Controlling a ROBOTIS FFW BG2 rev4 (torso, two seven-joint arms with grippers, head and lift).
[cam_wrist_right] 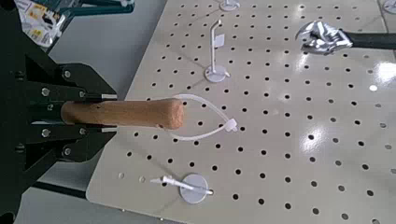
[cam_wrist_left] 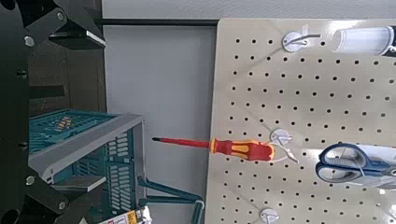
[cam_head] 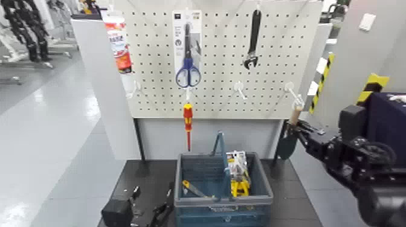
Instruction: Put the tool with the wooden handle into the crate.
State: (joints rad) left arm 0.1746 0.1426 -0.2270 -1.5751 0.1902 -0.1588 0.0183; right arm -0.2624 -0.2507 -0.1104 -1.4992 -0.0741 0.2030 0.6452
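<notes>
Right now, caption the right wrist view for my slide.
Right gripper shut on the trowel's wooden handle, before a perforated board.

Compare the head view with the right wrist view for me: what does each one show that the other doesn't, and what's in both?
Only the head view: the scissors, the red-and-yellow screwdriver and the trowel's dark green blade.

Only the right wrist view: the white tie looped by the handle's end, clearly.

Both: the trowel's wooden handle in the right claw, the pegboard and the wrench.
</notes>
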